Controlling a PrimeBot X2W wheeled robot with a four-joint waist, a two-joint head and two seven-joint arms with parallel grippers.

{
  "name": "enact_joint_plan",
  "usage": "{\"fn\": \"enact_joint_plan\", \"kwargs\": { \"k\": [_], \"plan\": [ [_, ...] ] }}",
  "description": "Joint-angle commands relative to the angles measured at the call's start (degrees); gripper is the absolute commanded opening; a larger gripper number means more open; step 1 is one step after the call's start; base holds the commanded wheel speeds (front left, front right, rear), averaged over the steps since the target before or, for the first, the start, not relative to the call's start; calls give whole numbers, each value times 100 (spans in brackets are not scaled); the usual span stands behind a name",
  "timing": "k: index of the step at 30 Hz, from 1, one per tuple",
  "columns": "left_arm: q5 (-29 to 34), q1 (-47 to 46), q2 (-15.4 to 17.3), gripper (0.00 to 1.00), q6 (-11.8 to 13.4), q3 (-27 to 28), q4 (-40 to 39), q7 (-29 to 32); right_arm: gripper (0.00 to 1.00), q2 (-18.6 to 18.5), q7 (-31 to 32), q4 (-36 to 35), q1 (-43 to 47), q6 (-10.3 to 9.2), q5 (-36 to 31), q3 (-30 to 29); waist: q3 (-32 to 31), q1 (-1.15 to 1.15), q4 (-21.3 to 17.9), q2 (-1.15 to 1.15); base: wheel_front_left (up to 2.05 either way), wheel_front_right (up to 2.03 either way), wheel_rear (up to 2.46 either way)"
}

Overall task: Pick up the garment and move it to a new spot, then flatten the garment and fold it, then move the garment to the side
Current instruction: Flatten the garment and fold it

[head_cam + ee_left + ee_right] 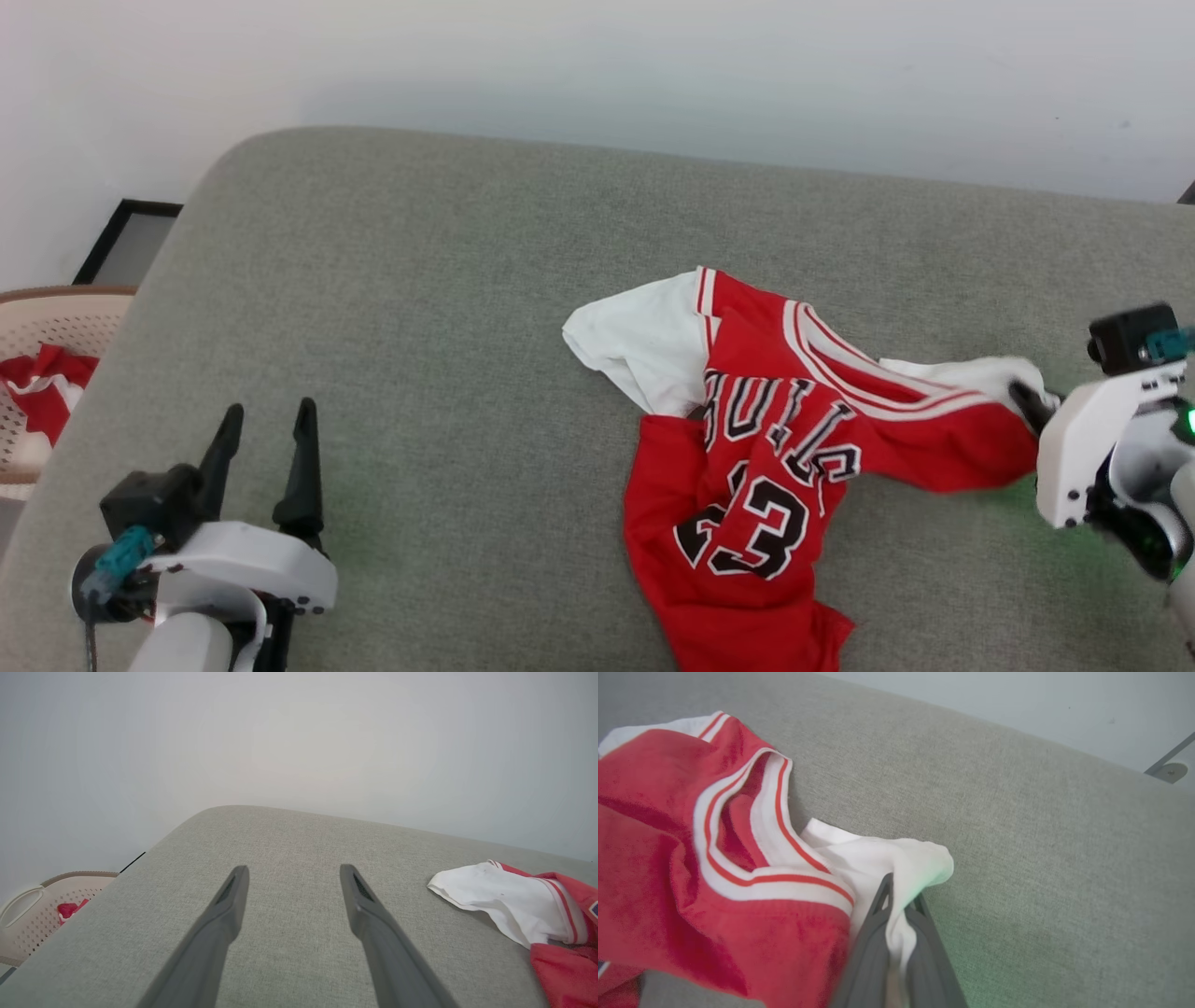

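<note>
Shirt: the red shirt (766, 467) (504, 900) (668, 882) lies crumpled on the right half of the gray surface (420, 280) (289, 835) (1017, 788). Its black letters and the number 23 face up.
Shirt bottom: it reaches toward the near edge of the surface and runs out of the head view.
Left sleeve side: one white sleeve (639, 341) (495, 896) lies on the surface, pointing toward the left edge.
Right hand: the right hand (1022, 394) (902, 889) is at the right end of the shirt. Its two dark fingers are pressed together and pinch the other white sleeve (971, 373) (896, 858).
Left hand: the left hand (269, 411) (294, 870) is over the surface near the left edge. Its fingers are spread wide and hold nothing. It is well apart from the shirt.
Basket: a pale basket (56, 317) (28, 905) sits beside the left edge of the surface, lower down. A red cloth (42, 383) (70, 909) lies in it.
Wall: a white wall (560, 65) stands behind the far edge.
</note>
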Motion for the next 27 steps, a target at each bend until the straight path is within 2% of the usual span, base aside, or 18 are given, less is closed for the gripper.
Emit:
{"fn": "enact_joint_plan", "kwargs": {
  "k": [1, 2, 3, 4, 5, 6, 7, 10, 20, 23, 27],
  "plan": [
    [17, -56, 25, 100, -7, 1, 7, 19, 0, 96, -11, 108, 87, -8, -21, -54, 6, 0, -1, 0, 0, 0, 0],
    [8, -58, 36, 100, -7, 3, 6, 9, 0, 142, -28, 226, 100, -8, -10, -107, 8, 0, -9, 0, 0, 0, 0],
    [0, -59, 46, 100, -5, 7, 8, 9, 8, 149, -43, 331, 95, -8, -60, -124, 11, 0, -16, 0, 0, 0, 0],
    [-7, -61, 53, 100, -2, 9, 11, 11, 30, 185, -16, 428, 94, -8, -72, -104, 13, 0, -23, 0, 0, 0, 0],
    [-10, -62, 67, 100, 2, 13, 10, 17, 40, 253, 12, 510, 93, -8, -27, -103, 11, 0, -36, 0, 0, 0, 0],
    [-17, -53, 83, 100, 10, 17, 8, 26, 65, 289, 16, 558, 72, -8, -15, -100, 3, 0, -56, 0, 0, 0, 0],
    [-22, -45, 90, 100, 17, 14, 3, 33, 100, 282, -18, 600, 39, -8, -49, -87, -6, 0, -69, 0, 0, 0, 0],
    [-30, 14, 139, 100, 45, 29, -14, 66, 100, 324, -82, 638, -19, -9, -15, -83, -65, 0, -151, 0, 0, 0, 0],
    [-58, 225, 291, 100, 87, 43, -191, 169, 100, 77, -448, 131, 123, -9, 7, -217, -323, 0, -481, 0, 0, 0, 0],
    [-84, 290, 340, 100, 67, 33, -287, 250, 100, -2, -729, -150, 261, -9, -117, -459, -408, 0, -602, 0, 0, 0, 0],
    [-100, 310, 442, 100, 71, 14, -421, 418, 100, 98, -1111, -564, 567, -9, -356, -900, -489, 0, -810, 0, 0, 0, 0]
  ]
}}
